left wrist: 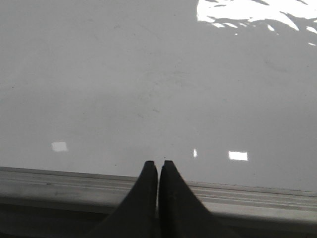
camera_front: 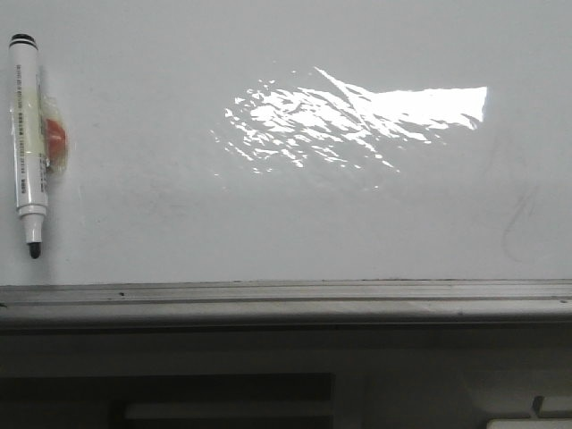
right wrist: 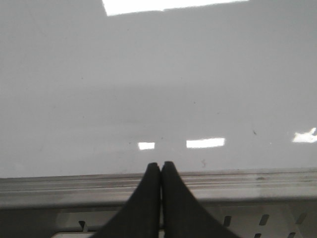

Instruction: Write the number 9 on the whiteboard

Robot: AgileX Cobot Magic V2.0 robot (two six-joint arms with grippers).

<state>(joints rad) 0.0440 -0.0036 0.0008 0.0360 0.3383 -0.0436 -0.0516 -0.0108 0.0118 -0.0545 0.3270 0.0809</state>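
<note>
The whiteboard (camera_front: 295, 223) fills the front view, glossy white-grey with a bright glare patch and a grey metal edge strip along its near side. No black number 9 shows on it, only faint grey smudges. A white marker (camera_front: 28, 143) with a black tip lies uncapped at the board's far left, tip toward the near edge. My left gripper (left wrist: 158, 162) is shut and empty, its tips over the board's near edge (left wrist: 74, 181). My right gripper (right wrist: 161, 164) is shut and empty, also over the near edge (right wrist: 74, 188). Neither gripper shows in the front view.
An orange-red round object (camera_front: 55, 136) sits against the marker's right side under clear wrapping. A faint curved grey smudge (camera_front: 518, 219) marks the board's right part. Below the edge strip (camera_front: 286, 299) is a dark frame and a perforated grey panel (right wrist: 262, 220).
</note>
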